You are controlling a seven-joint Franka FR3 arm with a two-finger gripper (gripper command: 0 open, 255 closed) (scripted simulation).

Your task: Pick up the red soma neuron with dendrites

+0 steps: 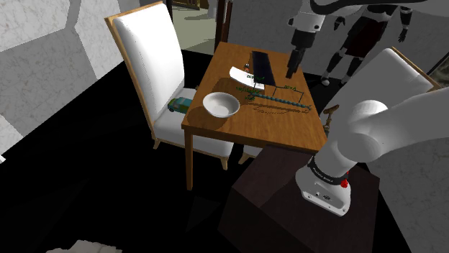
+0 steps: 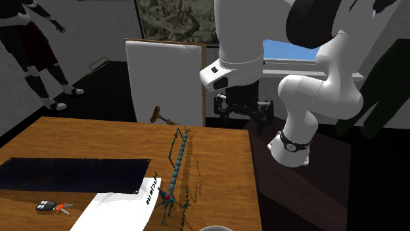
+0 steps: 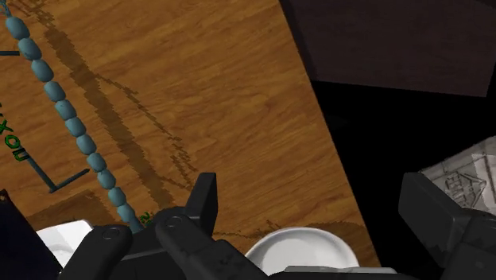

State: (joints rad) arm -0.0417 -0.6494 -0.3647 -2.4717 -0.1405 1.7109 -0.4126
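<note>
Shoulder view showed a white bowl [image 1: 221, 105] on the wooden table [image 1: 268, 126], then the neuron model [image 1: 282, 100], its red soma [image 2: 167, 195] nearest the bowl and its blue beaded axon [image 3: 71, 121] running away. The gripper [image 1: 291, 70] hovered above the axon, jaws wide apart and empty. Closing on the thin axon or the dendrites [image 2: 186, 195] instead of the soma might let the model slip or drag.

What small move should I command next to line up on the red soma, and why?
Probably slide the open gripper sideways over the blue beaded axon and along it toward the white bowl, without descending yet. The axon lies outside the fingers, and the red soma sits at the chain's bowl end, not between them.
</note>
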